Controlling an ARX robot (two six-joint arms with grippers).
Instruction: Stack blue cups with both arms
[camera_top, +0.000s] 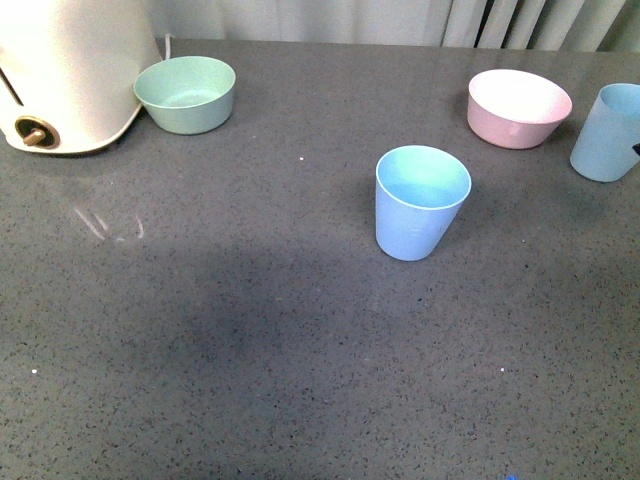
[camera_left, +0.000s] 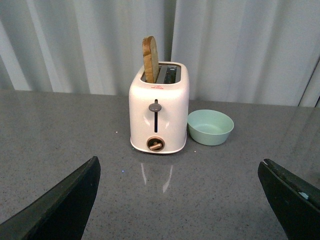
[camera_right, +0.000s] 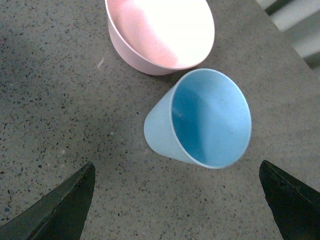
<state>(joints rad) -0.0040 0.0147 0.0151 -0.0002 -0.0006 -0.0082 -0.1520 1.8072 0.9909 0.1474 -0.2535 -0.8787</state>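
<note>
One blue cup (camera_top: 420, 203) stands upright near the middle of the grey table (camera_top: 250, 340). The other blue cup (camera_top: 608, 132) stands at the far right edge of the front view, beside the pink bowl (camera_top: 518, 107). In the right wrist view that same blue cup (camera_right: 200, 120) sits just ahead of my open right gripper (camera_right: 177, 205), next to the pink bowl (camera_right: 160, 32); nothing lies between the fingers (camera_right: 65, 205). My left gripper (camera_left: 180, 200) is open over bare table, facing the toaster. Only the tip of a right gripper finger shows in the front view.
A cream toaster (camera_left: 159, 112) holding a bread slice (camera_left: 150, 59) stands at the back left, seen also as the toaster (camera_top: 65, 70) in the front view. A mint green bowl (camera_top: 186, 93) sits right beside it. Pale curtains hang behind the table.
</note>
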